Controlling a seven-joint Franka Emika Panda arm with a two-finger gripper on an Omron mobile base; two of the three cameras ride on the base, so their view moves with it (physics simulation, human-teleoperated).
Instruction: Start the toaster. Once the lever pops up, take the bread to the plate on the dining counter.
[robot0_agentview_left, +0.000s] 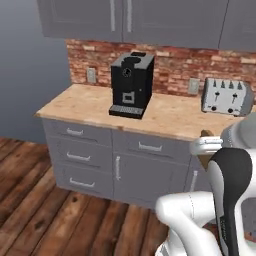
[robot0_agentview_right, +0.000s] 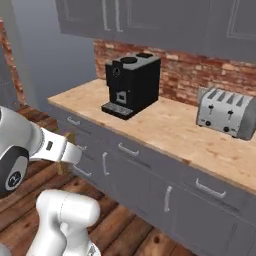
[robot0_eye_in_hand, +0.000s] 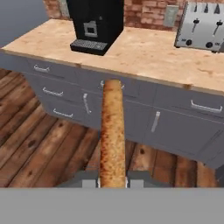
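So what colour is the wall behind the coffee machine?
Red-brown brick backsplash with pale mortar, clearest in the left base view.

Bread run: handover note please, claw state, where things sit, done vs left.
Claw: shut on the bread, seen edge-on in the hand view, sticking out past the fingertips.
Toaster: on the kitchen counter against the brick wall, right of the black coffee machine; slots look empty.
Done: bread is out of the toaster and the arm is off the counter, over the wood floor in front of the cabinets.
Left: drive to the dining counter and set the bread on the plate, then release.
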